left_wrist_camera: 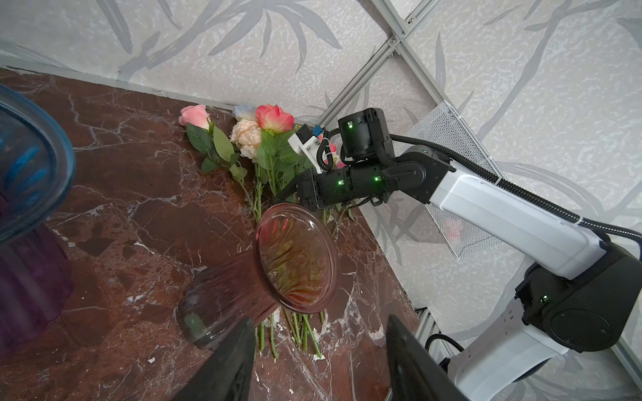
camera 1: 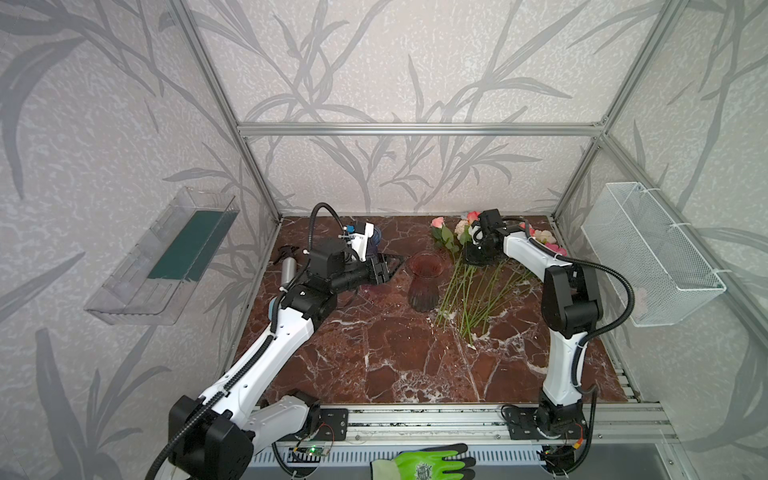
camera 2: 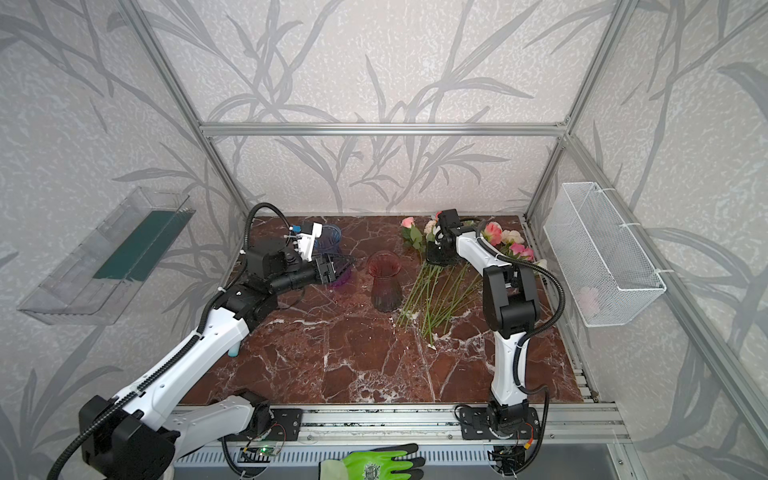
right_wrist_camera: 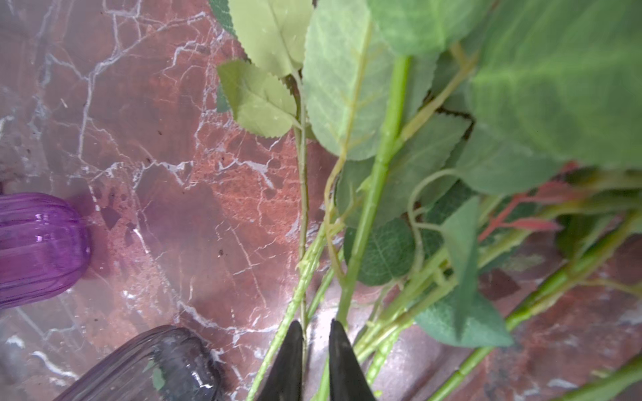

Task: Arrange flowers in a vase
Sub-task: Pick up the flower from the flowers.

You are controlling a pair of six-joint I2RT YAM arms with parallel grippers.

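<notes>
At the left, the left tool (camera 1: 392,264) hovers just beside the vase (camera 1: 424,282). Its 2 fingers are parted about halfway and hold nothing.

The vase stands upright mid-tabletop (camera 1: 374,353), and no stem shows inside it.

Just right of it, the flowers (left_wrist_camera: 269,152) lie fanned on the tabletop, with their heads far and their cut ends near.

The right tool (right_wrist_camera: 315,323) sits low among them, just below the leaves. Its fingers are almost together, with 1 thin stem (right_wrist_camera: 303,208) in the narrow gap. I cannot tell whether they actually pinch it.

The step in hand looks like picking a single flower.

- **Grip:** Done well, the right tool should close firmly on that 1 stem only. A thicker stem lies just beside it and could get caught.
- **Lift:** The leaves overlap, so a slow, straight lift should shed the neighbours.
- **Vase:** It looks tall and tippy, so the left tool probably ought to steady it before the cut end goes in.
</notes>
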